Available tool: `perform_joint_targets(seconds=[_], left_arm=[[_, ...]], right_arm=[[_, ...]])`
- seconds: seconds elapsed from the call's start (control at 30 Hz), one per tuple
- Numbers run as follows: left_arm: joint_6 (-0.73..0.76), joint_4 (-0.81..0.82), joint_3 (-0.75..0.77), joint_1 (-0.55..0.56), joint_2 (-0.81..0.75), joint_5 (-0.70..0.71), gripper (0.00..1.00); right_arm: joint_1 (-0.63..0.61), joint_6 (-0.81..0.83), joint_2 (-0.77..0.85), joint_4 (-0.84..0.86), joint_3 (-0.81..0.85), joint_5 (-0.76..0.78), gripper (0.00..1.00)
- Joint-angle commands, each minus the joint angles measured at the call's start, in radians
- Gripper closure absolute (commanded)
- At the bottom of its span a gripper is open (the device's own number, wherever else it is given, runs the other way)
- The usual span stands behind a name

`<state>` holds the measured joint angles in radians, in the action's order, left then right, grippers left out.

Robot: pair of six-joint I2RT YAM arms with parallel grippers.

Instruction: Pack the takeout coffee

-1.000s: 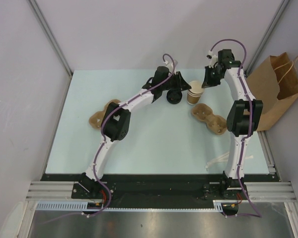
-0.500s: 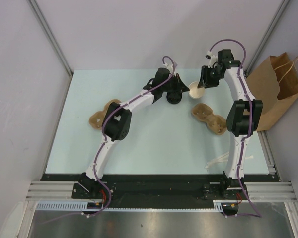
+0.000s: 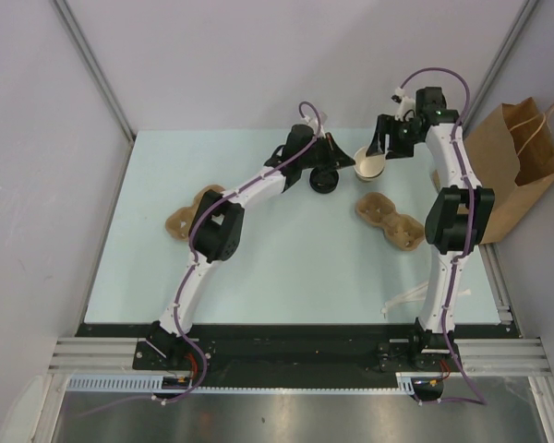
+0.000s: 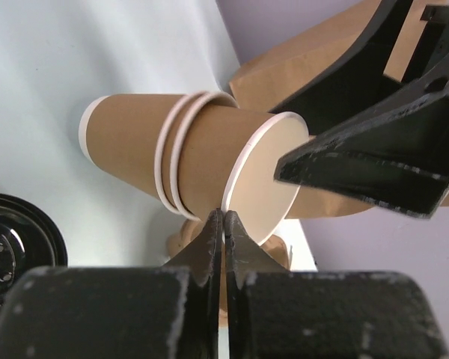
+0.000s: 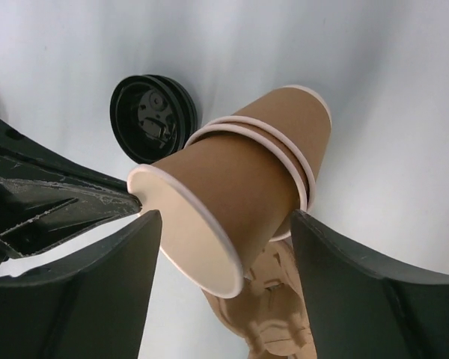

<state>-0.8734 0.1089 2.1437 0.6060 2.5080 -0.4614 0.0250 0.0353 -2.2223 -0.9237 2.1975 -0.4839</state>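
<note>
The takeout coffee (image 4: 209,164) is a stack of three nested tan paper cups with no lid, tipped well over at the back of the table (image 3: 369,168). My left gripper (image 4: 224,218) is shut on the rolled rim of the innermost cup, and in the top view it (image 3: 347,162) reaches in from the left. My right gripper (image 5: 224,217) is open, its fingers (image 5: 112,284) standing on either side of the stack's rim without touching it. In the top view the right gripper (image 3: 382,151) hangs just above and right of the cups.
A round black lid (image 3: 325,182) lies just left of the cups. One brown pulp tray (image 3: 388,220) sits in front of them, another (image 3: 189,214) at mid-left. An open brown paper bag (image 3: 517,171) stands upright at the right edge.
The cup stack stood upright with the right gripper shut at it. The left gripper has since shut on its rim, the right gripper has opened, and the stack now leans over.
</note>
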Motion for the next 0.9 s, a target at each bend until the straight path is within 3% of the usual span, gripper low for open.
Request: perform_joint_targets(seconds=[0.0,0.2,0.67,0.87], left_arm=[[-0.053,0.070,0.044,-0.005,-0.066,-0.028,1.00],[-0.053,0.080,0.077,-0.009,-0.063,-0.020,1.00],[-0.055,0.101,0.127,-0.028,-0.124,-0.029,1.00],[0.023,-0.012,0.110,-0.035,-0.224,-0.049,1.00]], right_arm=[[0.026,-0.025,0.055,0.017,0.060,-0.056,0.23],[0.036,-0.028,0.033,0.020,0.105,-0.044,0.12],[0.072,-0.031,0.041,0.049,0.165,-0.059,0.00],[0.115,-0.040,0.154,0.147,0.125,-0.173,0.00]])
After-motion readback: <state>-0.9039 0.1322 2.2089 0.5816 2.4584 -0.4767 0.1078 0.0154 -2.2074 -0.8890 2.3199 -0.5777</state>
